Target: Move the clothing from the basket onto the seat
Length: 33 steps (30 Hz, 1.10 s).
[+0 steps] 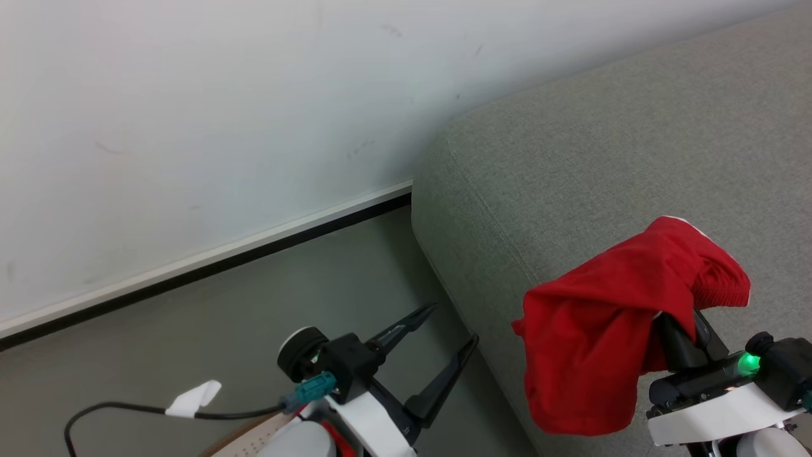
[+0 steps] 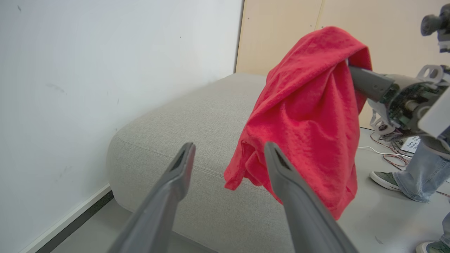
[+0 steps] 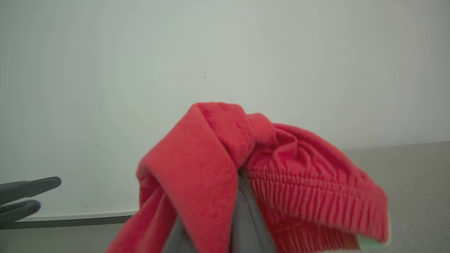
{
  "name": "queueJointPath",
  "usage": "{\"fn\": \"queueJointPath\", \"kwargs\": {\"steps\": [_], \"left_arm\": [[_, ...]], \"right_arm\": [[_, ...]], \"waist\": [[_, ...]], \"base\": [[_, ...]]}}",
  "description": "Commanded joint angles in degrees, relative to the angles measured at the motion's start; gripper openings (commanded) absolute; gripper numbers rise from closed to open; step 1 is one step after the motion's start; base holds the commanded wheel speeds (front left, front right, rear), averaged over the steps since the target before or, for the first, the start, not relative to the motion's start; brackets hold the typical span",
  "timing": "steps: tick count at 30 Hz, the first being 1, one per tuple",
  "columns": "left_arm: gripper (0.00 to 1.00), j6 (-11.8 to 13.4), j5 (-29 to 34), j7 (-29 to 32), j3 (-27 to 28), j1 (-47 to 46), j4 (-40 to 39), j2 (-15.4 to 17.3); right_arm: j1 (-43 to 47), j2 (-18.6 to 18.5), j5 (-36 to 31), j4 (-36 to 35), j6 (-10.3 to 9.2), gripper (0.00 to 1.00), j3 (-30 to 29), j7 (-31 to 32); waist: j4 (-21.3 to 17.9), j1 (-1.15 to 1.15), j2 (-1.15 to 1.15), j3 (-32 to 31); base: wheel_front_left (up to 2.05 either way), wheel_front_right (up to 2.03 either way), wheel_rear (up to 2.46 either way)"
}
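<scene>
We are holding our right gripper [image 1: 684, 336] closed, its two dark fingers pinched together under a bunch of the red clothing [image 1: 590, 343]. The cloth is draping over the fingertips like a hood, so the tips themselves are hidden, and its longer part is hanging down on the side toward our left arm. Our left gripper [image 1: 454, 324] is standing wide open and gripping nothing, its fingers pointing toward the front corner of the seat [image 1: 571, 158].

The garment is hanging in the air at the seat's near edge, and as far as we can tell it is not resting on the cushion. A bit of the basket [image 1: 244, 443], perforated white wall and brown rim, is showing under our left arm at the bottom of the head view.

We are judging the cloth to be light, soft and quite limp: it is folding wherever it is not supported, and it will likely collapse into a heap once let go. The ribbed waistband [image 3: 309, 196] seems to be the thickest, firmest part, so we are counting on a pinch there to hold better than one on the thin, smooth panels. Nothing here is fragile. Two risks are worrying us: the hood of fabric catching on the fingertips when they part, and the hanging part sliding off the rounded edge onto the floor [image 1: 254, 304].
</scene>
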Motion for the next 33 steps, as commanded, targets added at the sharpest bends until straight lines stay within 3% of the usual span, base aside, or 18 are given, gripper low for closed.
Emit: {"fn": "queueJointPath", "kwargs": {"steps": [1, 12, 19, 26, 33], "left_arm": [[1.0, -0.06, 0.73, -0.05, 0.05, -0.84, -0.06, 0.68], [1.0, -0.89, 3.89, 2.4, -0.95, -7.03, -4.13, 5.03], [1.0, -1.32, 5.02, 5.68, -0.33, -11.75, -9.49, 9.19], [1.0, -1.63, 5.44, 8.27, 0.88, -15.22, -14.41, 13.73], [1.0, -1.26, 5.46, 8.48, 1.97, -16.75, -16.86, 15.27]], "right_arm": [[0.07, 0.18, -0.61, -0.41, -0.12, 0.0, -0.47, -0.18], [-11.2, 0.63, 2.6, -1.88, -0.12, 0.0, -7.19, -0.17], [-21.82, -0.72, 8.57, -1.52, -0.11, 0.0, -17.61, -0.18], [-33.46, -6.99, 12.06, 7.95, -0.12, 0.0, -25.3, -0.18], [-42.78, -12.04, 10.83, 20.92, -0.12, 0.0, -28.91, 2.0]], "waist": [[0.08, 0.0, 0.0, 1.04], [3.55, 0.0, 0.0, 13.23], [6.86, 0.0, 0.0, 24.96], [9.82, 0.0, 0.0, 34.75], [12.74, 0.0, 0.0, 40.18]], "base": [[0.0, 0.0, 0.0], [0.0, 0.0, 0.0], [0.0, 0.0, 0.0], [0.0, 0.0, 0.0], [0.0, 0.0, 0.0]]}}
